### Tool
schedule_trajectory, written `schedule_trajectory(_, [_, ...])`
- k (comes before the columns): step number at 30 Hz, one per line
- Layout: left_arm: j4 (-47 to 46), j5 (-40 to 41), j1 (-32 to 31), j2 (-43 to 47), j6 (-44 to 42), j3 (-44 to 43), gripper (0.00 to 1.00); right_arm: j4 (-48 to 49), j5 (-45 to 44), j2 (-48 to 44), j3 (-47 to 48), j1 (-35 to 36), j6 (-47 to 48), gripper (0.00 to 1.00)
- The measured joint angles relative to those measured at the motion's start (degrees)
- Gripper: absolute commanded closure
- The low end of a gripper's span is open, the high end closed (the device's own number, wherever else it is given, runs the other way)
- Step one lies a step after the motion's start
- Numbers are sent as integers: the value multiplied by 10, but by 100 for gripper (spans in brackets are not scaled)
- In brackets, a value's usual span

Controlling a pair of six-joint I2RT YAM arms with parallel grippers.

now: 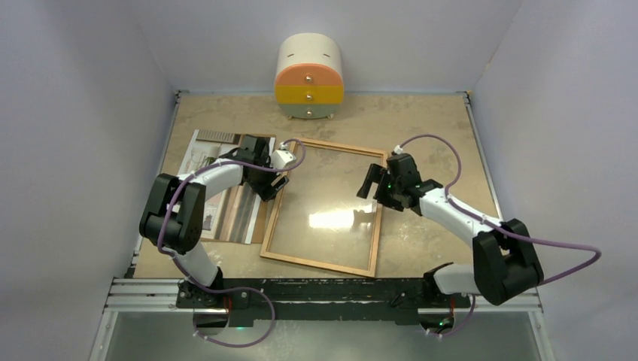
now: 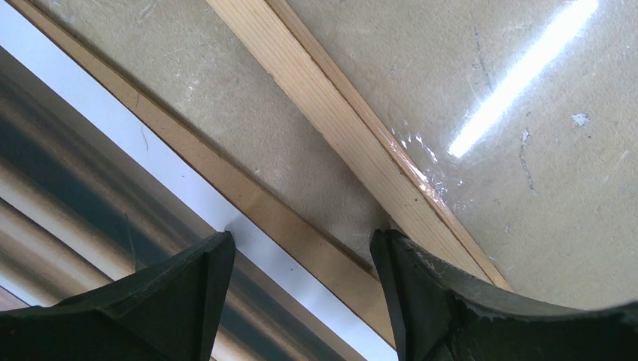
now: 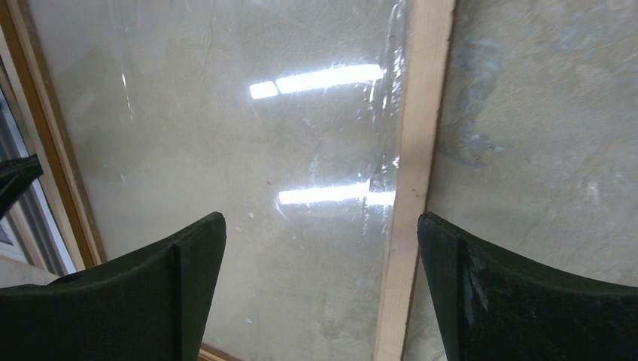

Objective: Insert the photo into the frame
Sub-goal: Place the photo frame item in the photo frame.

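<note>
Top view, left side: noted the photo (image 1: 208,154) lying flat, print side up, on the left part of the table (image 1: 421,120), just beside the frame (image 1: 316,265) and partly hidden under the left arm (image 1: 218,174). In the left wrist view, saw grey curtain stripes and a white border, then a thin strip of brown board (image 2: 252,197) sticking out along the border's frame side. Recorded a narrow band of bare table between that strip and the frame's left rail.

Logged the left gripper (image 1: 272,183) low over this gap, jaws parted and gripping nothing. Placed one fingertip (image 2: 214,252) over the white border, the other at the edge of the pale wood rail. Cannot tell about contact with the surface.

Centre: found the frame flat on the table, slightly skewed, with a clear pane showing bright glare strips and the tabletop through it.

Far edge, behind the frame: noted a small rounded drawer unit (image 1: 308,79) in cream, orange and yellow.

Right: logged the right gripper (image 1: 374,189) above the frame's right rail, jaws spread wide and holding nothing. Saw the rail running between the fingers (image 3: 489,286), nearer one, with pane under the other.
</note>
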State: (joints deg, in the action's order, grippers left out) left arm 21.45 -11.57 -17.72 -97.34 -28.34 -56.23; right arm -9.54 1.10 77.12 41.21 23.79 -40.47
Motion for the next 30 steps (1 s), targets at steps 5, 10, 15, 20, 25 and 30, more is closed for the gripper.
schedule_trajectory(5, [-3,-1,0,1,2,2,27,-3,2,-22,0,-46,0,1])
schedule_trajectory(10, [-8,-1,-5,1,7,3,27,23,32,-11,-20,-92,-7,1])
schedule_trajectory(15, [-12,1,-28,-7,17,-3,27,51,66,33,-24,-97,-18,1])
schedule_trajectory(20, [-9,14,-48,-25,21,-27,27,65,75,55,-17,-116,-20,1])
schedule_trajectory(25, [-4,18,-52,-51,23,-61,27,64,71,63,-9,-126,-20,1])
schedule_trajectory(30, [-4,19,-55,-75,29,-92,26,38,55,68,10,-134,-21,1])
